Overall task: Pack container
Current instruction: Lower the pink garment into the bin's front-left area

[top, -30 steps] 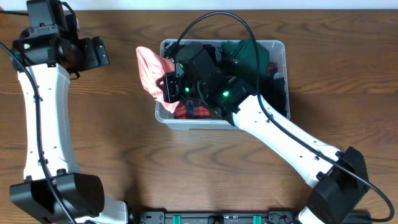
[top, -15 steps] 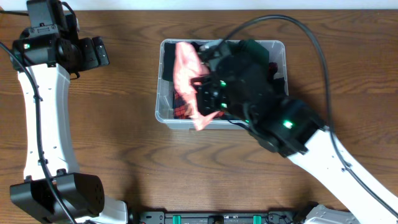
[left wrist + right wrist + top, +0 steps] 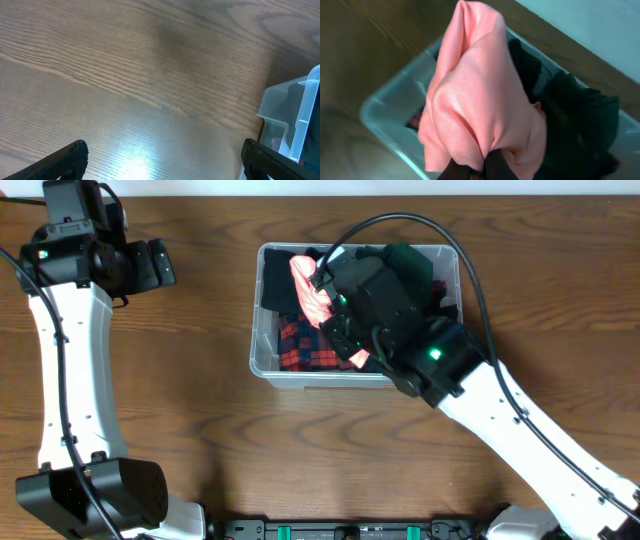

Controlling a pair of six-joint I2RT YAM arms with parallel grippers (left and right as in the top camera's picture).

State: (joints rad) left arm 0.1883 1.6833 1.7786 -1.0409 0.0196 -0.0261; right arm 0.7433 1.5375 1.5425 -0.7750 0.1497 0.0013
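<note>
Pink cloth shifted over container, held by right pincer

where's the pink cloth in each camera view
Overhead: pink cloth in the upper left of the bin.
Left wrist: not in it; only the bin's corner at the right edge.
Right wrist: fills the centre, pinched in the right gripper.
Shared landmark: the clear bin.

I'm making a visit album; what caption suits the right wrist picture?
Right claw pinches a shiny pink cloth over the clear plastic rectangular bin holding dark green clothing.
</note>
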